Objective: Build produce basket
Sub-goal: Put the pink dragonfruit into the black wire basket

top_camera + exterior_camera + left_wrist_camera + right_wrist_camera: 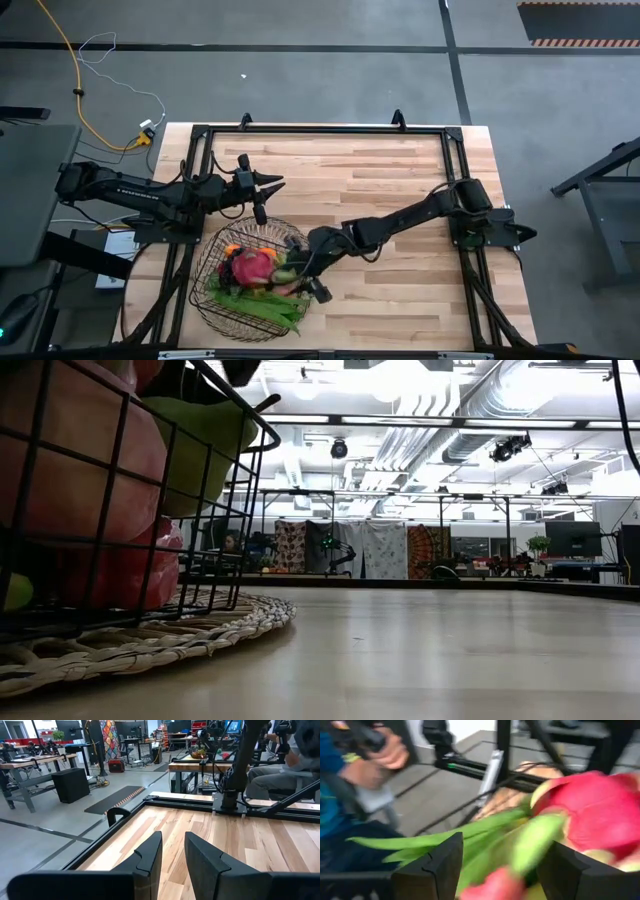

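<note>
Basket [212, 300], dark wire mesh, sits at the near left part of the table [400, 190], on a round woven mat [150, 645] that shows in the low view; it is already heaped with produce; we make out a pink dragon fruit [252, 266] in the middle, long green beans [262, 306] along the near side, something orange [233, 251] toward the far rim; the rest is too packed to name with confidence.

Right gripper [308, 283] hangs over the basket's right rim; in its wrist view the two fingers [437, 865] stand apart with the dragon fruit [600, 810] and bean pods [435, 840] lying between and beyond them; we see nothing pinched, so we read it as released, jaws parted above the pile.

Left gripper [268, 184] waits over bare wood just beyond the basket's far rim; its fingers [150, 857] show a narrow gap with nothing between them; nearly closed, holding nothing.

Handling, as we judge it: the pieces look like light moulded toys, smooth-skinned and likely to slip or roll; the dragon fruit is bulky, best taken across its middle; the beans are thin and flexible, better pinched near the centre of a pod; the basket itself looks stiff and could be gripped at its flared rim; a heaped load may shift if nudged.

Beyond the table, a person's hand [390, 752] and blue sleeve [332, 780] show in the right wrist view; workshop benches stand behind.
</note>
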Robot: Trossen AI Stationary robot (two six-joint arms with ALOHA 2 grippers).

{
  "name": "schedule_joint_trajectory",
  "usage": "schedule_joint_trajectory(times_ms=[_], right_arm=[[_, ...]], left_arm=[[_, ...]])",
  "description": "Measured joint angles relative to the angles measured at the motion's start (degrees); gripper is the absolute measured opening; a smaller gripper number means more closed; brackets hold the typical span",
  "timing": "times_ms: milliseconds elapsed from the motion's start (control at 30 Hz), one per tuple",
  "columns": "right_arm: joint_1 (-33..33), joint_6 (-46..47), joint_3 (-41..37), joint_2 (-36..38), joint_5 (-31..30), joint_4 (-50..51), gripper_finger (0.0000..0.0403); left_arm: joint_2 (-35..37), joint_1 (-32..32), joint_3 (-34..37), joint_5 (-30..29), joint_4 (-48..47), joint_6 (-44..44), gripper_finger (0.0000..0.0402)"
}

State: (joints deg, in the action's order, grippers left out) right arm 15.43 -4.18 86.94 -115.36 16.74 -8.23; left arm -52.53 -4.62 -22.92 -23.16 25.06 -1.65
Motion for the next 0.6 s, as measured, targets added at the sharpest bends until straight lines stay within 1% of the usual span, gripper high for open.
schedule_joint_trajectory(times_ms=[100,200,367,500,567,600], right_arm=[[-0.44,-2.36,0.0,1.99,-5.17,3.94,0.0217],[-0.64,-3.1,-0.01,3.99,-7.54,7.86,0.0217],[-0.24,-1.98,0.0,5.66,-6.81,12.94,0.0217],[1.26,-1.91,0.0,5.65,-4.03,13.91,0.0217],[2.46,-3.42,-0.02,5.79,-4.42,15.59,0.0217],[3.07,-4.04,-0.04,6.04,-5.82,16.94,0.0217]], left_arm=[[0.0,0.0,0.0,0.02,-0.75,0.13,0.0074],[-0.02,0.0,0.0,0.02,-1.73,-0.02,0.0074],[-0.02,0.0,0.0,0.02,-1.53,0.18,0.0074],[-0.02,0.0,0.0,0.02,-1.51,0.98,0.0074],[-0.01,0.0,0.0,0.02,-1.49,1.0,0.0074],[-0.01,0.0,0.0,0.04,-1.51,1.08,0.0074]])
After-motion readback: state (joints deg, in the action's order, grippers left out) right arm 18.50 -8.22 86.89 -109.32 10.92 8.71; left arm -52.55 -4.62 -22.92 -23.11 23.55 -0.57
